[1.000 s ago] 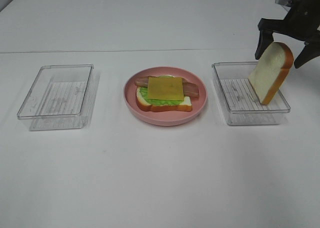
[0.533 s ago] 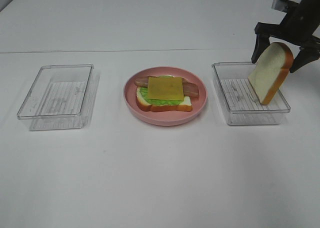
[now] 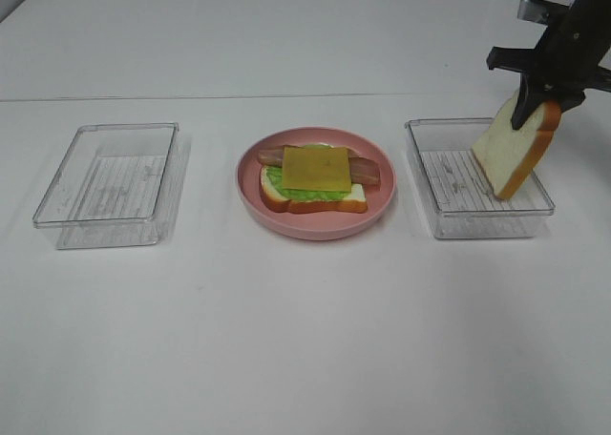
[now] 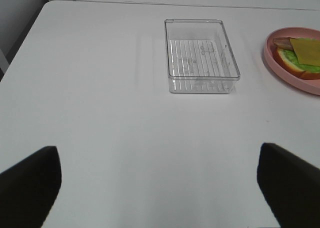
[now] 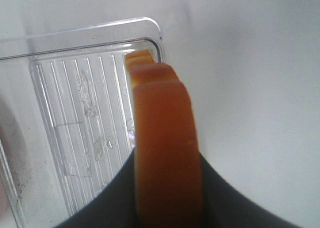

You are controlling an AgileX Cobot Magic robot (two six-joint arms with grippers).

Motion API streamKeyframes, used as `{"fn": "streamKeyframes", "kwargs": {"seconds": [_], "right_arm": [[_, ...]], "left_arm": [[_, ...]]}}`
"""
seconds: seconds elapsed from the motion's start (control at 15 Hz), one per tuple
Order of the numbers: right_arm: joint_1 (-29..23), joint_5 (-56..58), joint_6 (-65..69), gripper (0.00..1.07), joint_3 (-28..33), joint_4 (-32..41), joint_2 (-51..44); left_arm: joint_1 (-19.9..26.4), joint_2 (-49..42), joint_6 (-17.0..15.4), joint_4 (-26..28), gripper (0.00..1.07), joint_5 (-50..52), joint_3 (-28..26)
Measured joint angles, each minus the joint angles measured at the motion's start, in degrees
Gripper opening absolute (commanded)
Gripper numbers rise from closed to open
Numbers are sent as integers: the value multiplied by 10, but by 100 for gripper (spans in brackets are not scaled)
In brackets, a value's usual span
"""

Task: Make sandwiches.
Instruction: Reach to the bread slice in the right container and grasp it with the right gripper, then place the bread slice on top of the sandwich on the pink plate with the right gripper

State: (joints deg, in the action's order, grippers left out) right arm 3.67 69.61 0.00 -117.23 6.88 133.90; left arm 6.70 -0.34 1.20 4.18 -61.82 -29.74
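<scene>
- My left gripper (image 4: 160,188) sits well back from the work, its two dark fingers (image 4: 27,180) spread wide at the edges of the left wrist view with nothing but bare white table (image 3: 286,340) between them.
- Furthest left on the table stands a clear plastic tray (image 3: 57,201), ribbed on its floor, with nothing in it; my left wrist camera shows the same tray (image 4: 172,53) ahead of that gripper and well apart from it.
- In the middle is a pink plate (image 3: 250,192). On it lies an open sandwich: a bread slice with orange-brown crust (image 3: 358,196) at the bottom, green lettuce (image 3: 277,179) over it, a brown bacon strip (image 3: 269,155) poking out at both sides, and a yellow cheese square (image 3: 317,168) on top. No upper slice covers it.
- To the right of the plate is a second clear tray (image 3: 420,182), also ribbed.
- A second bread slice (image 3: 511,154) stands tilted on edge in that tray, its lower edge down inside near the right wall, its top above the rim.
- My right gripper (image 3: 542,96) is closed narrow on the top of this slice; in the right wrist view the orange crust (image 5: 167,148) is pinched between my dark fingers (image 5: 105,203), with the tray (image 5: 75,118) beneath.
</scene>
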Motion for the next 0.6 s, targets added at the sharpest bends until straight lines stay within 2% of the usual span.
{"fn": "streamKeyframes", "kwargs": {"seconds": [0.4, 0.6], "right_arm": [[0, 1, 0, 0, 2, -3, -30], [1, 3, 41, 0, 2, -3, -68]], "left_arm": [[0, 0, 0, 0, 100, 0, 0], [0, 0, 0, 0, 100, 0, 0]]}}
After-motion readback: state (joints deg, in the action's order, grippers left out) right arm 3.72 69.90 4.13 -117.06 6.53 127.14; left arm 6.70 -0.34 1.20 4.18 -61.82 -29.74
